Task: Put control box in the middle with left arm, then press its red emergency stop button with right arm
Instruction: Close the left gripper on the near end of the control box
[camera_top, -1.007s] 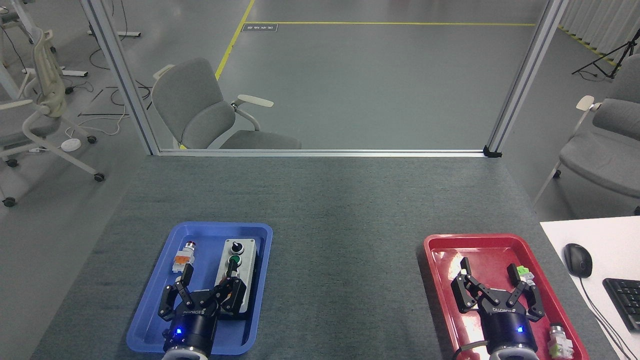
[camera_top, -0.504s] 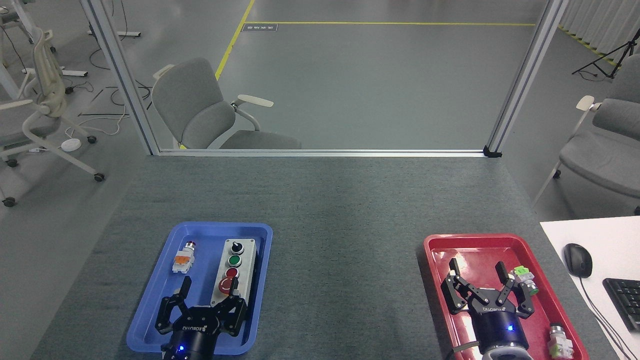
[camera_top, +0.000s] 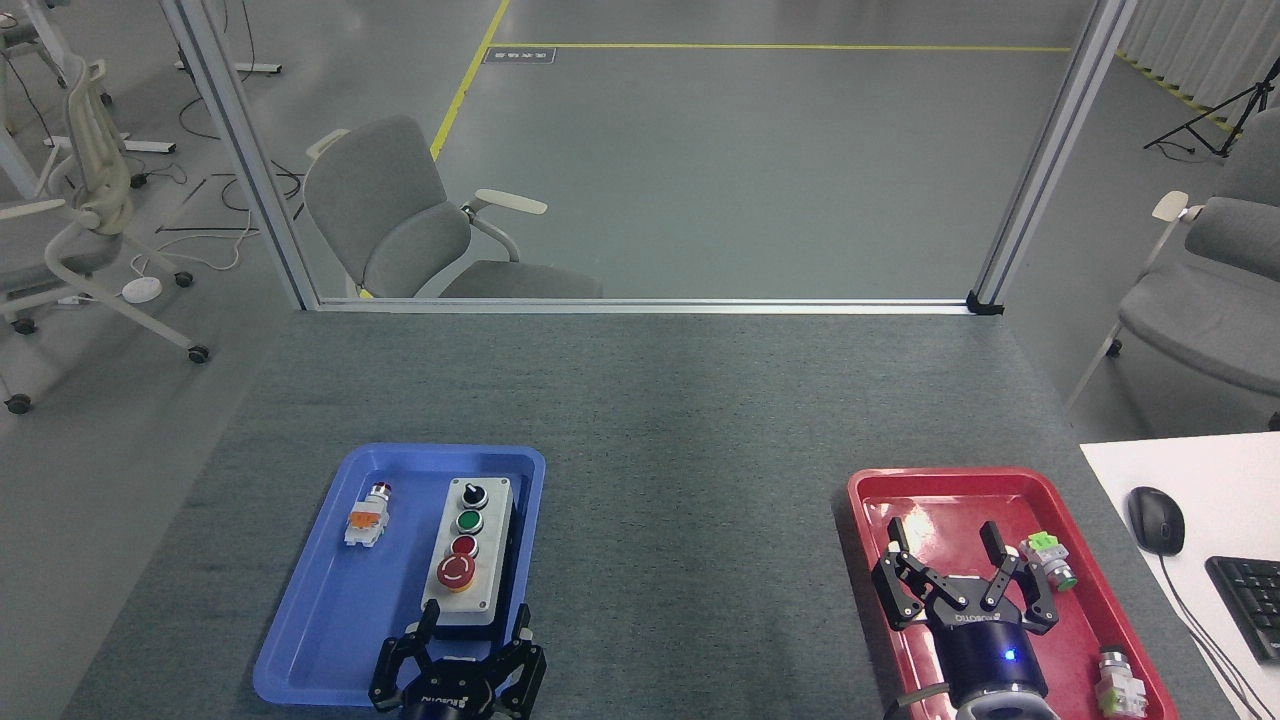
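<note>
- Blue tray (camera_top: 300, 640) at about 8 o'clock on the grey felt surface (camera_top: 680, 420), long side running front to back.
- Small white-and-orange switch part (camera_top: 366, 517) lying in the tray's far-left area, at 9 o'clock from the control box, apart from it.
- Control box (camera_top: 468, 560) resting flat in the tray's right half, long axis front to back; black knob farthest, then green button, small red button, and nearest the big red emergency stop button (camera_top: 455, 572) with yellow collar.
- Left gripper (camera_top: 472, 622) at the bottom edge, just at 6 o'clock from the control box; fingers (camera_top: 428, 620) spread, flanking the box's near end, contact not clear.
- Bare middle (camera_top: 690, 560) of the surface between the two trays.
- Right gripper (camera_top: 944, 542) over the red tray (camera_top: 865, 520) at about 4 o'clock; fingers (camera_top: 994, 545) spread, pinching nothing.
- Small green-and-white switch part (camera_top: 1046, 558) just at 3 o'clock from the right fingers, another near the tray's near-right corner.
- Mouse (camera_top: 1156, 520) and keyboard edge on a white desk at far right.
</note>
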